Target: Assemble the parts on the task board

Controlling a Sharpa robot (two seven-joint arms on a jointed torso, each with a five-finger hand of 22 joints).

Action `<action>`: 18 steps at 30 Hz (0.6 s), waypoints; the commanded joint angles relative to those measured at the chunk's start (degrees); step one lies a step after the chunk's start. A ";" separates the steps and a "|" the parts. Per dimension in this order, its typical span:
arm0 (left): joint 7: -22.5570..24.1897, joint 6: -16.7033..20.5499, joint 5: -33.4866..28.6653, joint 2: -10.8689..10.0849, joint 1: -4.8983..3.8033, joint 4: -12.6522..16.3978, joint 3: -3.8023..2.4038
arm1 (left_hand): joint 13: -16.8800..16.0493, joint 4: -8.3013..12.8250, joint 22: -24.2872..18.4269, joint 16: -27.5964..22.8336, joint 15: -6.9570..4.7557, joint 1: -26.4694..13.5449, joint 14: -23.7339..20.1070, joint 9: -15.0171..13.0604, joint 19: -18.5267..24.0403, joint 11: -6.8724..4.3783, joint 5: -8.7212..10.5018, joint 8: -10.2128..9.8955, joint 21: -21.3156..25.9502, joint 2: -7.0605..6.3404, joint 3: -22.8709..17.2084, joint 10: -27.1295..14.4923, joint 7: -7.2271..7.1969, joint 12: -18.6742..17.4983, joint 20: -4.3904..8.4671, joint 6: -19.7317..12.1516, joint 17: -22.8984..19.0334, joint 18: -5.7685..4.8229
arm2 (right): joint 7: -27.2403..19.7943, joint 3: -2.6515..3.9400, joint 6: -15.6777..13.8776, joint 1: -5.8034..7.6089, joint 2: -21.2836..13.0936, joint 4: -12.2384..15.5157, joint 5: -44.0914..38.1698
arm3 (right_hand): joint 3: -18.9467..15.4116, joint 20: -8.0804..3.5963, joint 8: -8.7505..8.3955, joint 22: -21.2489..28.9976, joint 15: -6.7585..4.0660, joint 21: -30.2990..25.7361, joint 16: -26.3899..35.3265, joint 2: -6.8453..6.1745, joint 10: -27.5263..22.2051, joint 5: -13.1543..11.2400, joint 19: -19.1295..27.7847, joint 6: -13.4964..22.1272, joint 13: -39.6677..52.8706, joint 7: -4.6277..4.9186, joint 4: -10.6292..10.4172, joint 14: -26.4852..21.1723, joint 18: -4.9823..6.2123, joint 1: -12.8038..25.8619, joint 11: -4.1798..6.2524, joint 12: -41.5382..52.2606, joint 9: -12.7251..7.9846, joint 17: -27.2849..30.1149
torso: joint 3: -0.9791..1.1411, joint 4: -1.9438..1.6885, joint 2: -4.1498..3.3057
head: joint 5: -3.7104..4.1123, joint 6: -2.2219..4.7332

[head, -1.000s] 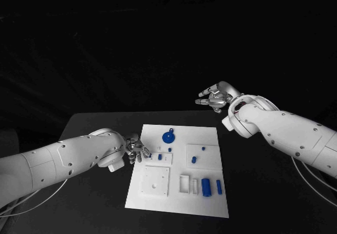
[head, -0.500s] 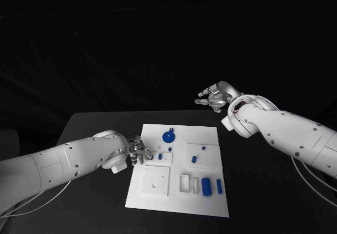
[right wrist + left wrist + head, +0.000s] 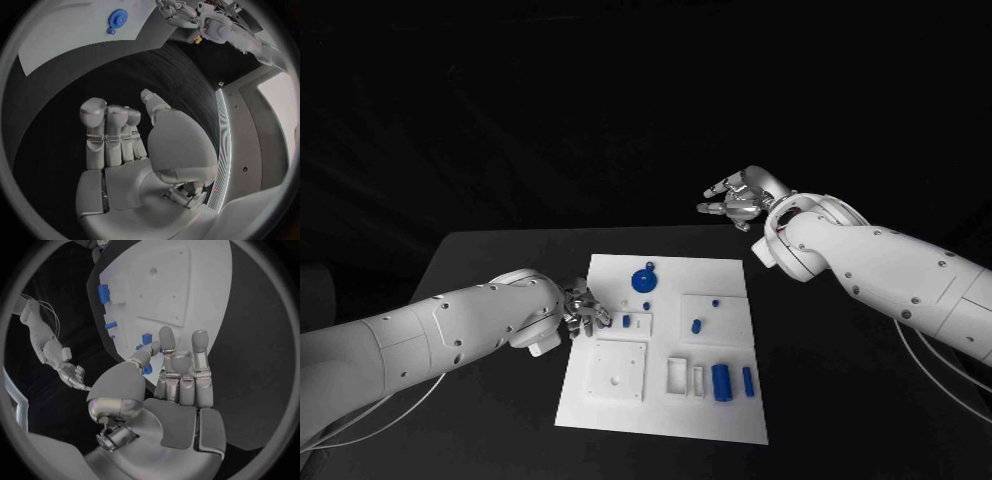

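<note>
The task board (image 3: pixel 668 345), a white plate, lies in the lower middle of the head view on the black counter (image 3: pixel 495 260). Near its upper edge sits a blue gear-shaped part (image 3: pixel 645 280). Below that, toward the board's left side, is a small blue block (image 3: pixel 626 321), with a tiny blue peg (image 3: pixel 646 306) just above and right of it. A raised white square in the board's right half carries a short blue pin (image 3: pixel 695 325) and a small blue dot near its upper edge. At the lower right of the board, two upright blue cylinders (image 3: pixel 723 382) stand side by side next to white slotted frames, and a white square plate (image 3: pixel 616 370) with small holes fills the lower left.

The left hand (image 3: pixel 581 310) comes in from the left of the frame and hovers at the board's left edge, beside the small blue block. In the left wrist view its fingers (image 3: pixel 181 367) are held close together and gently bent, holding a small blue part.

The right hand (image 3: pixel 740 200) is raised in the upper right of the frame, beyond the counter's far edge and well apart from the board. Its fingers (image 3: pixel 109 132) are bent side by side with the thumb apart, and it grips nothing.
</note>
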State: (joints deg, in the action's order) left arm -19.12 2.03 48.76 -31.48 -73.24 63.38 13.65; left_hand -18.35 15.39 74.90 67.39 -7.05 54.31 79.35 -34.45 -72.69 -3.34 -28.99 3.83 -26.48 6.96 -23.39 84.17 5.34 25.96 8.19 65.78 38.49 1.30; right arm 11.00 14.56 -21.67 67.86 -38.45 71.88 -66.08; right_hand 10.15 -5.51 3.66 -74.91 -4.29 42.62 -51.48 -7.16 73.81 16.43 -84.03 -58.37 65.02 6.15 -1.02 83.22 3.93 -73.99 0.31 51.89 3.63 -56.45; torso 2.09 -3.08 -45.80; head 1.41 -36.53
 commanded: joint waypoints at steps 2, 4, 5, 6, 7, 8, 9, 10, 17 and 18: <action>-1.09 2.54 0.72 0.10 0.21 -0.14 0.06 | 0.00 0.30 1.03 0.03 -0.19 0.06 0.44 0.06 -0.35 -0.28 0.40 0.11 -0.26 0.57 -0.74 2.66 -5.17 0.53 0.15 6.11 0.37 -0.14 | -0.16 0.02 0.52 -0.03 -0.02 0.07 -0.53 | 0.21 0.23 -0.10 -5.28 0.02 -0.27 0.19 0.64 -0.05 0.13 -1.19 -0.32 -0.09 0.18 0.17 -0.19 0.64 0.04 -0.04 -0.24 0.00 0.05 | -0.03 -0.07 0.03 | 0.15 -0.13; -1.11 2.98 0.73 0.11 0.22 -0.07 0.06 | -0.06 0.30 1.04 0.19 -0.21 0.03 0.51 0.05 -0.40 -0.29 0.39 0.09 -0.31 0.57 -0.76 2.65 -5.18 0.71 0.16 6.12 0.61 -0.15 | -0.15 0.02 0.55 -0.04 -0.04 0.08 -0.54 | 0.21 0.23 -0.10 -5.28 0.02 -0.27 0.19 0.64 -0.05 0.13 -1.19 -0.32 -0.09 0.18 0.17 -0.19 0.64 0.04 -0.04 -0.24 0.00 0.05 | -0.04 -0.05 0.01 | 0.24 -0.17; -1.11 3.25 0.73 0.12 0.23 -0.02 0.06 | -0.06 0.30 1.04 0.19 -0.21 0.03 0.51 0.05 -0.40 -0.29 0.39 0.09 -0.31 0.57 -0.76 2.65 -5.18 0.71 0.16 6.12 0.61 -0.15 | -0.14 0.02 0.55 -0.04 -0.06 0.09 -0.54 | 0.21 0.23 -0.10 -5.28 0.02 -0.27 0.19 0.64 -0.05 0.13 -1.19 -0.32 -0.09 0.18 0.17 -0.19 0.64 0.04 -0.04 -0.24 0.00 0.05 | -0.03 -0.05 0.01 | 0.19 -0.14; -1.10 3.48 0.73 0.14 0.24 0.03 0.06 | -0.07 0.31 1.05 0.21 -0.21 0.02 0.52 0.04 -0.40 -0.30 0.40 0.09 -0.32 0.57 -0.76 2.66 -5.19 0.73 0.17 6.14 0.65 -0.15 | -0.13 0.02 0.55 -0.05 -0.07 0.10 -0.55 | 0.21 0.23 -0.10 -5.28 0.02 -0.27 0.19 0.64 -0.05 0.13 -1.19 -0.32 -0.09 0.18 0.17 -0.19 0.64 0.04 -0.04 -0.24 0.00 0.05 | -0.02 -0.05 0.01 | 0.15 -0.14; -1.08 3.69 0.73 0.15 0.25 0.09 0.06 | -0.12 0.32 1.05 0.31 -0.22 -0.02 0.57 0.01 -0.43 -0.33 0.40 0.12 -0.35 0.56 -0.77 2.66 -5.22 0.86 0.18 6.22 0.81 -0.15 | -0.13 0.02 0.54 -0.05 -0.08 0.10 -0.56 | 0.21 0.23 -0.10 -5.28 0.02 -0.27 0.19 0.64 -0.05 0.13 -1.19 -0.32 -0.09 0.18 0.17 -0.19 0.64 0.04 -0.04 -0.24 0.00 0.05 | -0.02 -0.03 0.00 | 0.11 -0.13; -1.07 3.89 0.74 0.18 0.26 0.14 0.06 | -0.14 0.33 1.05 0.38 -0.23 -0.04 0.61 -0.01 -0.46 -0.34 0.39 0.12 -0.38 0.55 -0.79 2.66 -5.23 0.91 0.19 6.25 0.92 -0.15 | -0.12 0.02 0.54 -0.06 -0.09 0.10 -0.56 | 0.22 0.23 -0.10 -5.36 0.01 -0.39 0.09 0.65 -0.01 0.11 -1.31 -0.34 0.00 0.18 0.23 -0.16 0.64 0.05 -0.03 -0.16 0.00 -0.12 | -0.02 -0.02 0.00 | 0.08 -0.11; -1.06 4.07 0.74 0.20 0.27 0.19 0.06 | -0.15 0.34 1.06 0.42 -0.24 -0.05 0.63 -0.02 -0.47 -0.35 0.39 0.12 -0.40 0.54 -0.80 2.66 -5.24 0.94 0.20 6.27 1.00 -0.15 | -0.12 0.02 0.54 -0.06 -0.10 0.10 -0.57 | 0.22 0.23 -0.10 -5.36 0.01 -0.39 0.09 0.65 -0.01 0.11 -1.31 -0.34 0.00 0.18 0.23 -0.16 0.64 0.05 -0.03 -0.16 0.00 -0.12 | -0.03 -0.02 -0.01 | 0.11 -0.10; -1.06 4.14 0.74 0.22 0.27 0.22 0.06 | -0.18 0.34 1.06 0.54 -0.25 -0.08 0.70 -0.05 -0.50 -0.37 0.39 0.13 -0.43 0.55 -0.82 2.67 -5.25 1.03 0.21 6.33 1.19 -0.15 | -0.11 0.02 0.54 -0.07 -0.10 0.11 -0.57 | 0.22 0.23 -0.10 -5.36 0.01 -0.39 0.09 0.65 -0.01 0.11 -1.31 -0.34 0.00 0.18 0.23 -0.16 0.64 0.05 -0.03 -0.16 0.00 -0.12 | -0.03 -0.01 -0.01 | 0.13 -0.09; -1.64 3.70 1.00 0.37 0.32 0.19 0.07 | -0.27 0.37 1.08 0.83 -0.30 -0.16 0.85 -0.21 -0.61 -0.42 0.40 0.13 -0.59 0.51 -0.89 2.66 -5.30 1.33 0.26 6.43 1.65 -0.16 | -0.06 0.02 0.59 -0.09 -0.17 0.18 -0.61 | 0.22 0.23 -0.10 -5.36 0.01 -0.39 0.09 0.65 -0.01 0.11 -1.31 -0.34 0.00 0.18 0.23 -0.16 0.64 0.05 -0.03 -0.16 0.00 -0.12 | -0.03 0.00 0.01 | 0.25 -0.09; -1.75 3.47 1.03 0.38 0.32 0.19 0.07 | -0.27 0.37 1.08 0.83 -0.30 -0.16 0.85 -0.21 -0.61 -0.42 0.40 0.13 -0.59 0.51 -0.89 2.66 -5.30 1.33 0.26 6.43 1.65 -0.16 | -0.05 0.02 0.60 -0.09 -0.18 0.19 -0.62 | 0.22 0.23 -0.10 -5.36 0.01 -0.39 0.09 0.65 -0.01 0.11 -1.31 -0.34 0.00 0.18 0.23 -0.16 0.64 0.05 -0.03 -0.16 0.00 -0.12 | 0.00 -0.01 0.01 | 0.27 -0.07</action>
State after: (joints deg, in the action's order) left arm -19.92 5.21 49.12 -31.22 -73.11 63.53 13.65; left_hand -18.53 15.69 74.94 67.89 -7.17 54.20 79.67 -34.61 -72.90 -3.38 -28.54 3.71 -26.71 6.85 -23.94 84.13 5.34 26.97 8.40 66.04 40.10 1.30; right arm 11.06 14.56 -21.67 67.80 -38.61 71.96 -66.14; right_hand 10.15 -5.51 3.66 -74.91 -4.29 42.50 -51.48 -7.16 73.82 16.43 -84.03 -58.37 65.02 6.15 -1.02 83.22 3.92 -73.99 0.31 51.89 3.63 -56.52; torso 2.05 -3.09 -45.80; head 1.63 -36.62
